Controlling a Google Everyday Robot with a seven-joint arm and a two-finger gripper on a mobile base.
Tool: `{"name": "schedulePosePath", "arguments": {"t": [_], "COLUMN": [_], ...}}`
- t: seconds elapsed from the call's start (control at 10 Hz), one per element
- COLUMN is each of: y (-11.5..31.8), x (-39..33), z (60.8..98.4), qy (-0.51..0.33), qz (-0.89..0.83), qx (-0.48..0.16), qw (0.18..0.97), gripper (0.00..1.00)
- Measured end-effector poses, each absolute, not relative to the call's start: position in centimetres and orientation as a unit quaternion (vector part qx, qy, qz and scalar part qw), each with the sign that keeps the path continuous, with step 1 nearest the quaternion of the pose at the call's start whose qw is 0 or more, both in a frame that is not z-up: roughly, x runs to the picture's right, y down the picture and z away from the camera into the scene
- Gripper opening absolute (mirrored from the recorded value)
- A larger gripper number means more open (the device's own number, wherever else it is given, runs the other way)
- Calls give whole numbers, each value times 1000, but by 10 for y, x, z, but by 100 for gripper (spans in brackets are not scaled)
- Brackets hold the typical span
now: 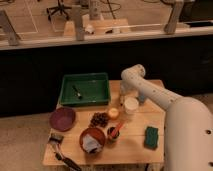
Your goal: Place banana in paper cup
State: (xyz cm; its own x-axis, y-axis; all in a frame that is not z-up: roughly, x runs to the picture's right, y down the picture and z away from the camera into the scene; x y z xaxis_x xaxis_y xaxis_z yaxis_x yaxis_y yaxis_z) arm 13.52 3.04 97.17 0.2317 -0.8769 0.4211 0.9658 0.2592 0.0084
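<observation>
The one camera view looks down on a light wooden worktop (pixel 131 149) in front of a dark counter. A shallow rectangular green plastic tray (pixel 85 89) sits at the back left corner with a small dark object (pixel 77 92) lying in it. The small plain white paper cup (pixel 131 105) stands upright toward the back right, near the back edge. The white robot arm (pixel 150 92) reaches in from the right edge and bends down at the back edge. Its gripper (pixel 123 95) hangs just beside the cup on the cup's left. Whether the gripper is apart or closed cannot be told, and the banana cannot be picked out there either. A small round yellow-orange object (pixel 113 113) lies near mid-table, just in front and left of the cup, with a dark clustered heap (pixel 99 119) beside it. A round purple bowl (pixel 62 118) rests at the left edge. A terracotta bowl (pixel 92 139) holding something pale sits toward the front edge, a small dark cup with a red item (pixel 114 132) right beside it. A green rectangular sponge (pixel 151 137) lies near the front right corner, and a dark long-handled tool (pixel 60 149) lies at the front left corner.
</observation>
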Motion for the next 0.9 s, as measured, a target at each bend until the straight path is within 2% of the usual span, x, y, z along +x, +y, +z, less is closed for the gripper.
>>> {"name": "schedulePosePath", "arguments": {"t": [0.1, 0.2, 0.4, 0.9], "y": [26, 21, 8, -33], "x": [136, 138, 140, 146], "z": [969, 964, 952, 909], "qy": [-179, -188, -191, -181], "qz": [-585, -568, -552, -472], "qx": [-123, -112, -86, 0], "qw": [781, 793, 807, 863], "gripper": [21, 10, 0, 0]}}
